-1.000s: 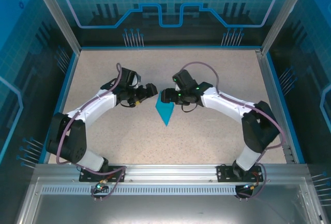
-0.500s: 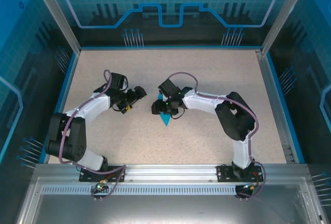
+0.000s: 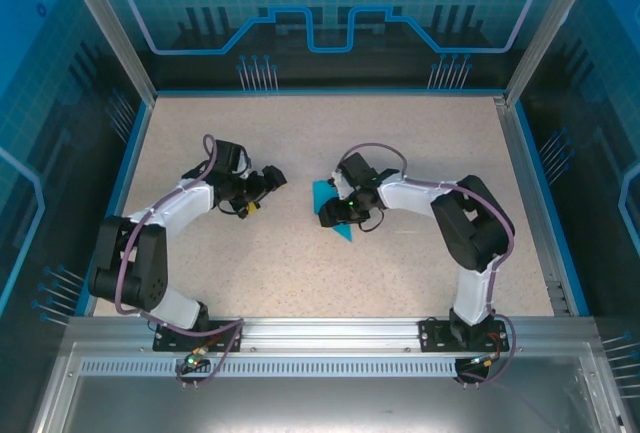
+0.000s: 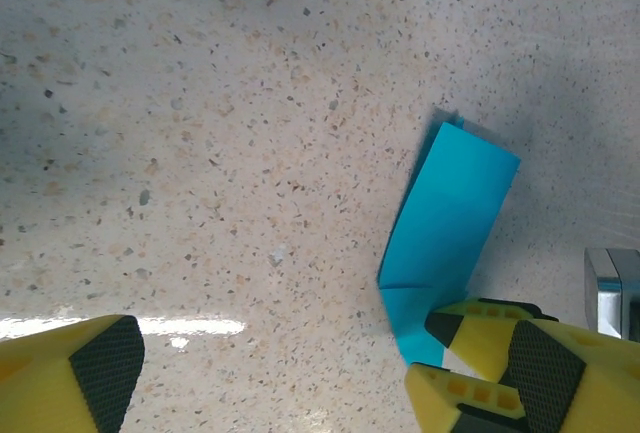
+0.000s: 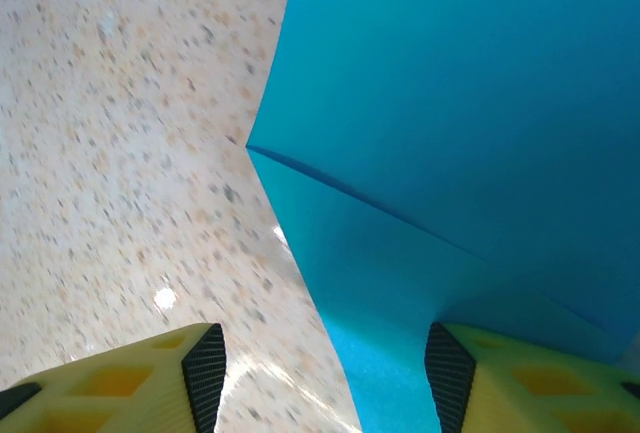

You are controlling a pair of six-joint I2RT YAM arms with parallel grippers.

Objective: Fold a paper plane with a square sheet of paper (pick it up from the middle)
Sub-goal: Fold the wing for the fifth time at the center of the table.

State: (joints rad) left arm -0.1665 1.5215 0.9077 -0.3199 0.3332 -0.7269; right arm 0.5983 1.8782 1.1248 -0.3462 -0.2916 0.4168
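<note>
One paper plane (image 3: 322, 193), its folded cyan layers creased, lies flat near the middle of the speckled table (image 3: 420, 133). It is well apart from the blue rim (image 3: 330, 91) on every side, with bare surface all around. The right gripper (image 3: 335, 216) is directly over it, covering its centre. In the wrist view the jaws stand partly apart: one fingertip (image 5: 450, 373) over the paper, the other over bare table just beside the paper's edge, nothing pinched. The left gripper (image 3: 272, 180) hangs wide open near the plane's left side.

Two arms, white shells with black joints: left arm (image 3: 170, 203), right arm (image 3: 410, 193). Purple-grey cables (image 3: 206, 153) loop along each. Fingers (image 5: 120, 373) yellow, black-padded.
</note>
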